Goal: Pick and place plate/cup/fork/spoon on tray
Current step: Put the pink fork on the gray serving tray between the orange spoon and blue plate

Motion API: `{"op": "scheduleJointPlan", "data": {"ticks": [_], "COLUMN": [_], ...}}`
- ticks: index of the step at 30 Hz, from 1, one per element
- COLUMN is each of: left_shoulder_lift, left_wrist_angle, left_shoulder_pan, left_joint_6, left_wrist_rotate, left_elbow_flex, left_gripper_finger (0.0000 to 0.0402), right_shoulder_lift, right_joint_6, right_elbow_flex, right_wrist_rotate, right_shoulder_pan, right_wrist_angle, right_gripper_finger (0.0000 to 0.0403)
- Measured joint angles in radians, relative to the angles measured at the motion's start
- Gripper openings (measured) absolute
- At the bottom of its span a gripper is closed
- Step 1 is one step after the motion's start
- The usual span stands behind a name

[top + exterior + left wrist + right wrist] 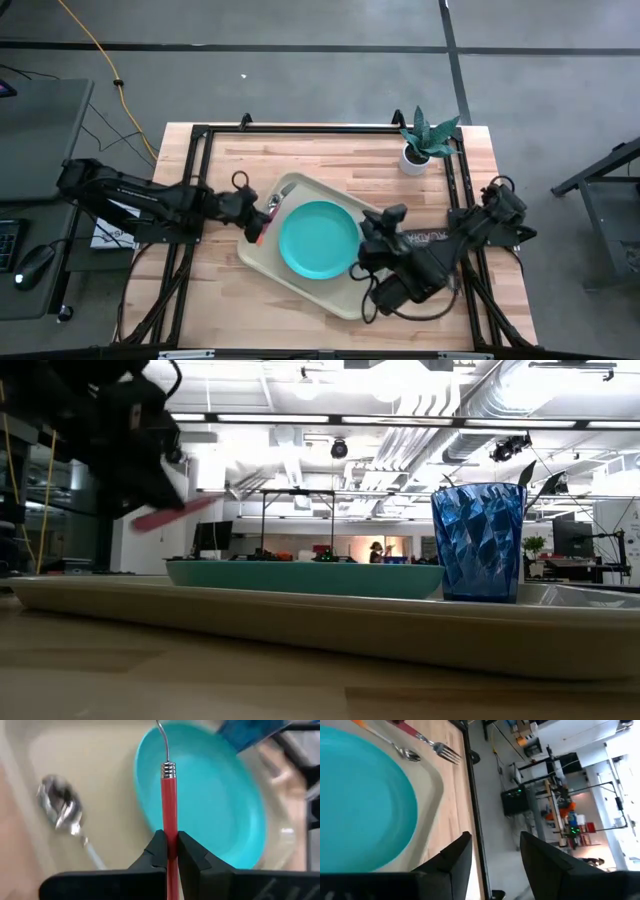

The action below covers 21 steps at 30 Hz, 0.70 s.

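Observation:
The beige tray (262,258) lies mid-table and holds the teal plate (318,238). The spoon (62,810) lies on the tray floor beside the plate; it also shows in the right wrist view (407,754). The dark-blue cup (478,540) stands upright on the tray next to the plate. My left gripper (252,212) is over the tray's left end, shut on the red-handled fork (169,805). My right gripper (492,860) is open and empty at the plate's right side (372,234). My left gripper pinches the fork's red handle (171,832) between its two fingers, well back from the metal collar. The fork runs forward past the fingertips, its metal end over the plate's rim. In the low view the handle (175,513) is tilted and lifted clear of the tray.
A white pot with a green plant (420,148) stands at the table's far right. A dark frame (200,135) runs along the table's edges. Bare wood shows at the table's near left, in front of the tray.

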Motion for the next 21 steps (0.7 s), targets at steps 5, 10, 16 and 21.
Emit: {"op": "scheduleJointPlan", "data": {"ticks": [5, 10, 16, 21], "left_shoulder_lift": [0.042, 0.126, 0.266, 0.36], "left_wrist_angle": [-0.003, -0.015, -0.005, 0.075], "left_shoulder_pan": [-0.071, -0.174, -0.231, -0.228], "left_joint_6": [-0.135, -0.323, -0.431, -0.452], "left_wrist_rotate": [-0.079, -0.171, -0.217, -0.197], "left_elbow_flex": [0.0, 0.001, 0.0, 0.0], "left_gripper_finger": [0.0, 0.0, 0.0, 0.0], "right_shoulder_lift": [-0.029, -0.031, -0.031, -0.031], "right_joint_6": [0.053, 0.07, 0.073, 0.072], "right_elbow_flex": [-0.044, -0.07, -0.071, -0.072], "right_wrist_rotate": [0.002, 0.002, 0.003, 0.003], "right_shoulder_pan": [0.042, 0.058, 0.06, 0.056], "right_wrist_angle": [-0.005, -0.004, -0.005, -0.004], "right_gripper_finger": [0.0147, 0.0145, 0.0144, 0.0144]}}
